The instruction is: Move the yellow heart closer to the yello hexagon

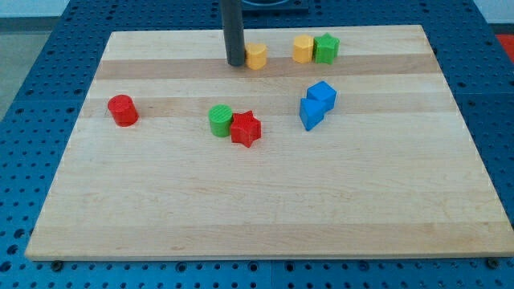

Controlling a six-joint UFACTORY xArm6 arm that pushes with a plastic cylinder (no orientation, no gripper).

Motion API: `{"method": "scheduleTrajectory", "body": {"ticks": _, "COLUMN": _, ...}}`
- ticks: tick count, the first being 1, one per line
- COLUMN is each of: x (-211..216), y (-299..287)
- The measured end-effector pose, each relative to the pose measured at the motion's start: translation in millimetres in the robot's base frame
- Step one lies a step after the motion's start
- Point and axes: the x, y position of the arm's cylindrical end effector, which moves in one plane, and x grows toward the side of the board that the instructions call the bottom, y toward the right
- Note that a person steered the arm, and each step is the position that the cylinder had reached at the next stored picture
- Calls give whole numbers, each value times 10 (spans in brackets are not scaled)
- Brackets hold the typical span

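There is no claw on this arm, so nothing can be said of it being wide, narrow or holding anything; the arm ends in a dark rod, and my tip [235, 63] stands near the top of the frame, just left of centre, touching or all but touching the left side of a small yellow block [256, 56]. Which of the two yellow blocks is the heart is hard to tell at this size; I take this one to be the yellow heart. The other yellow block [303, 49], likely the yellow hexagon, sits further right along the top of the worktop [265, 209], pressed against a green block [326, 49]. The step in hand looks like the push itself, with my tip already behind the heart. The next move calls for a steady slide toward the right of the frame, kept on the block's centre line so it does not slip off sideways.
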Motion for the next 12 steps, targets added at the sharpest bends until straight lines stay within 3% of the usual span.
{"method": "scheduleTrajectory", "body": {"ticks": 5, "x": 268, "y": 371}}
{"method": "scheduleTrajectory", "body": {"ticks": 8, "x": 40, "y": 527}}
{"method": "scheduleTrajectory", "body": {"ticks": 10, "x": 382, "y": 397}}
{"method": "scheduleTrajectory", "body": {"ticks": 12, "x": -215, "y": -228}}
